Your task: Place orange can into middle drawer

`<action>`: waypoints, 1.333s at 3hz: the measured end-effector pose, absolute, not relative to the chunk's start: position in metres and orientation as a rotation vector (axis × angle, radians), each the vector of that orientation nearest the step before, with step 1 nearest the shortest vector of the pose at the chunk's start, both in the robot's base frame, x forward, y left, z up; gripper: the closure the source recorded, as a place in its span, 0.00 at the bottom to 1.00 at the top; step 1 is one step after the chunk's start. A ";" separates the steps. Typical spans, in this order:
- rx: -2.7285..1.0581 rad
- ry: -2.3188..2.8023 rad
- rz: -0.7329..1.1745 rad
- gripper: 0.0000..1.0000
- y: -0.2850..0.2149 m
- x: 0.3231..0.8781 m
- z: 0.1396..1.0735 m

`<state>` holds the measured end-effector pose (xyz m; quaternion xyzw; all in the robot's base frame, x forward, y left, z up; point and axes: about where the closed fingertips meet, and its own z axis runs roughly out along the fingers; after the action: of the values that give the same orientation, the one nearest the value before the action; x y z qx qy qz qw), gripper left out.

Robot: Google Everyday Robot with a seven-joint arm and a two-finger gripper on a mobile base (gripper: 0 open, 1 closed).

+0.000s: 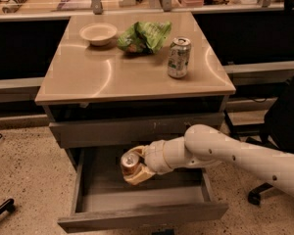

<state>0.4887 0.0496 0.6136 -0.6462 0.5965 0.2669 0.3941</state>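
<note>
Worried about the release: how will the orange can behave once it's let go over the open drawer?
The orange can, clamped in the pincer above the middle drawer, is round-sided, so it may tip and roll on the smooth floor. Its thin metal wall would likely dent under hard squeezing.

On the tan tabletop [88, 77] sit a pale bowl [98, 33] at the back, a crumpled green chip bag [143, 35] just beside it, and an upright green-and-white can [179, 58] nearer the front. A dark office chair [284, 116] stands beside the cabinet.
</note>
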 end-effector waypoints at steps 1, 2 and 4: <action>-1.644 1.457 0.697 1.00 0.049 0.488 0.558; -1.644 1.457 0.697 1.00 0.049 0.488 0.558; -1.648 1.422 0.665 1.00 0.037 0.497 0.516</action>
<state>0.4972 0.0368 0.5161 -0.6572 0.5672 0.2653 0.4195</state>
